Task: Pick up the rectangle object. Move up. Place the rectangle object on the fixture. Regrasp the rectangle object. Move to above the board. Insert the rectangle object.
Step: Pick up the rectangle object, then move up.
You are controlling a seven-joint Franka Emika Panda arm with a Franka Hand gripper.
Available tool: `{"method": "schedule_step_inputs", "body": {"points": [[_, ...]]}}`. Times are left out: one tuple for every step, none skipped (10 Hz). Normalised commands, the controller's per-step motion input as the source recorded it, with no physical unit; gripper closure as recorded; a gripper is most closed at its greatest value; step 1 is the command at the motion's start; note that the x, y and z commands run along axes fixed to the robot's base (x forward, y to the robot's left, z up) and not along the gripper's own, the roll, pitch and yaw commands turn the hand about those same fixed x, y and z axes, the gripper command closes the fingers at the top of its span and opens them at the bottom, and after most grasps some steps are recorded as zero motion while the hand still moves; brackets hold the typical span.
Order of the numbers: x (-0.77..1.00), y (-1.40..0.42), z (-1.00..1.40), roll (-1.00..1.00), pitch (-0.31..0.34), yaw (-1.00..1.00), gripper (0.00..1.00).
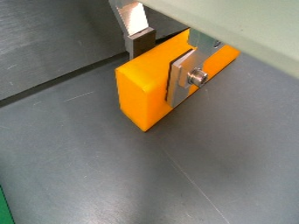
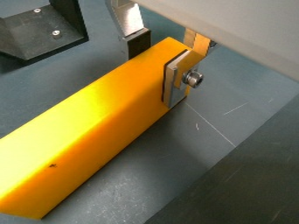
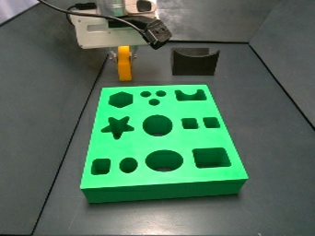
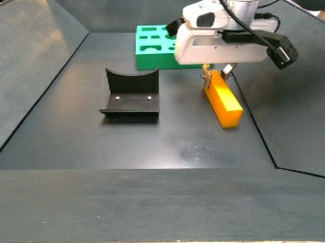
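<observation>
- Gripper [image 2: 163, 63] sits low on the far end of the orange block [image 2: 87, 140], plates clamped on its sides; the block lies flat on the counter [image 4: 165, 133] beside the green board [image 3: 160, 138].
- I'd lift straight up, slowly, since the end grip may let it droop, then head for the dark fixture [image 4: 131, 95].
- No writing or labels that I can read.
</observation>
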Motion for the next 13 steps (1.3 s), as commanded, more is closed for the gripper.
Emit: {"method": "schedule_step_inputs", "body": {"points": [[0.00, 0.00, 0.00, 0.00, 0.000, 0.00, 1.00], [0.00, 0.00, 0.00, 0.00, 0.000, 0.00, 1.00], [0.00, 0.00, 0.00, 0.00, 0.000, 0.00, 1.00], [0.00, 0.00, 0.00, 0.00, 0.000, 0.00, 1.00], [0.00, 0.00, 0.00, 0.00, 0.000, 0.00, 1.00], [0.00, 0.00, 0.00, 0.00, 0.000, 0.00, 1.00], [0.00, 0.00, 0.00, 0.00, 0.000, 0.00, 1.00], [0.00, 0.00, 0.00, 0.00, 0.000, 0.00, 1.00], [0.00, 0.00, 0.00, 0.00, 0.000, 0.00, 1.00], [0.00, 0.00, 0.83, 0.00, 0.000, 0.00, 1.00], [-0.07, 0.01, 0.77, 0.00, 0.045, 0.02, 1.00], [-0.07, 0.01, 0.68, 0.01, 0.063, 0.02, 1.00], [-0.03, 0.01, 0.53, 0.02, 0.067, 0.01, 1.00]]}}
